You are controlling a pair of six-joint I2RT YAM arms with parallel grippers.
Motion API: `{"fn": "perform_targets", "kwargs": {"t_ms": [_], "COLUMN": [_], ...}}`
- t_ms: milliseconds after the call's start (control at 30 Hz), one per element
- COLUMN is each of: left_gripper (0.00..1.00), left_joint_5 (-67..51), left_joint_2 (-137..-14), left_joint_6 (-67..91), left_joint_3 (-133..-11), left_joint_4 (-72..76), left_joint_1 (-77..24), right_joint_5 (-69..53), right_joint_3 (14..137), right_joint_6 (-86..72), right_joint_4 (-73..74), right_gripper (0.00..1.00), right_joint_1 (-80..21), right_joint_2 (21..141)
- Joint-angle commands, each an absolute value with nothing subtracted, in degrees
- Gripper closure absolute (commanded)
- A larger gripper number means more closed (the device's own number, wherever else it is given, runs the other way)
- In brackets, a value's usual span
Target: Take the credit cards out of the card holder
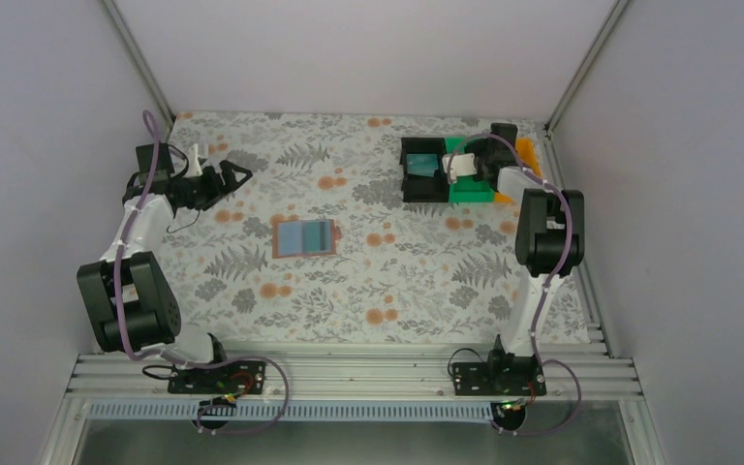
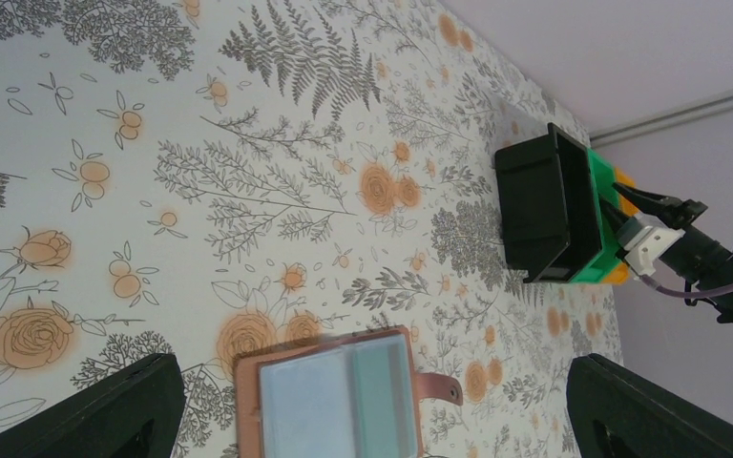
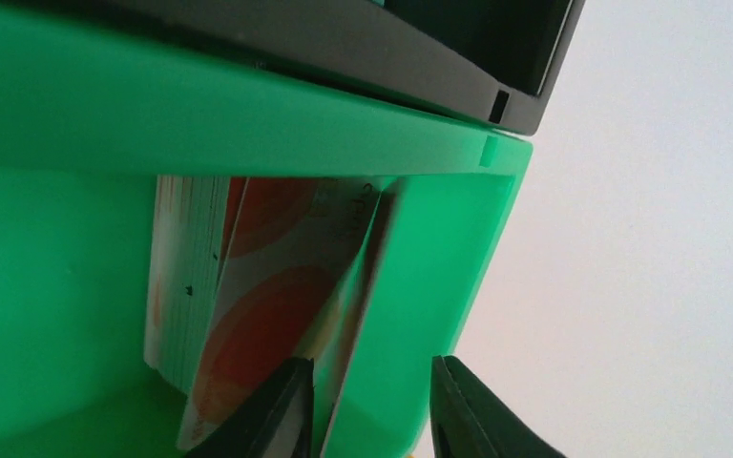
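Right hand (image 3: 370, 367) is down in the green bin (image 3: 57, 286), upper right of the overhead view; its fingers are parted, released, with the white card with red mark (image 3: 277, 286) standing on edge beside them; a teal card (image 1: 424, 165) sits in the black bin (image 1: 417, 197) alongside; the card holder (image 1: 304, 237) lies open mid-counter (image 1: 397, 291); left hand (image 1: 235, 177) is spread wide and empty, upper left.
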State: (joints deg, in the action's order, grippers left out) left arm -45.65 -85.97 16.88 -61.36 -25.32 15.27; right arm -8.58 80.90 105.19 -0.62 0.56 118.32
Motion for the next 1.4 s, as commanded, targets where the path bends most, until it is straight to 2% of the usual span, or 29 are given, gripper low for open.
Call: {"fn": "perform_targets", "kwargs": {"t_ms": [0,133,300,400,567,767,867,1000,1133,1367], "left_gripper": [0.00,0.00,0.00,0.00,0.00,0.00,0.00,0.00,0.00,0.00], "left_joint_5": [-46.7,-47.2,-47.1,-47.0,-46.0,-40.7,-39.9,-39.9,-39.6,-39.2], "left_joint_2": [-86.7,-86.4,-85.3,-84.9,-83.0,-81.7,-81.3,-80.6,-77.0,-75.8], "left_joint_6": [15.7,15.5,15.3,15.4,16.7,20.6,22.5,24.7,25.3,27.6], "left_joint_3": [-63.2,-63.3,-62.8,-62.3,-59.7,-53.0,-49.0,-44.8,-41.0,-34.8], "left_joint_4": [-24.5,-24.4,-24.3,-23.9,-22.5,-20.0,-17.8,-15.7,-14.2,-10.0], "left_joint_1": [15.6,15.6,15.6,15.6,15.5,15.7,15.7,15.6,15.3,11.7], "right_joint_5": [-9.3,-9.1,-9.1,-9.7,-11.9,-16.2,-14.6,-9.0,-9.7,-14.0], "right_joint_3": [79.2,79.0,78.5,78.6,79.5,79.5,81.3,87.7,90.4,86.3], "right_joint_6": [106.3,106.1,106.1,106.0,99.9,74.9,55.0,29.0,6.5,-13.9], "right_joint_4": [-1.0,-1.1,-0.9,-1.3,-1.2,-4.2,-3.0,2.1,8.7,14.7], "right_gripper": [0.58,0.42,0.39,0.30,0.30,0.30,0.28,0.33,0.39,0.44], "right_joint_1": [0.5,0.5,0.5,0.6,0.8,-1.9,-6.4,-14.0,-21.3,-29.5], "right_joint_2": [116.8,115.7,113.3,112.1,110.8,104.4,101.2,100.1,101.0,103.0]}}
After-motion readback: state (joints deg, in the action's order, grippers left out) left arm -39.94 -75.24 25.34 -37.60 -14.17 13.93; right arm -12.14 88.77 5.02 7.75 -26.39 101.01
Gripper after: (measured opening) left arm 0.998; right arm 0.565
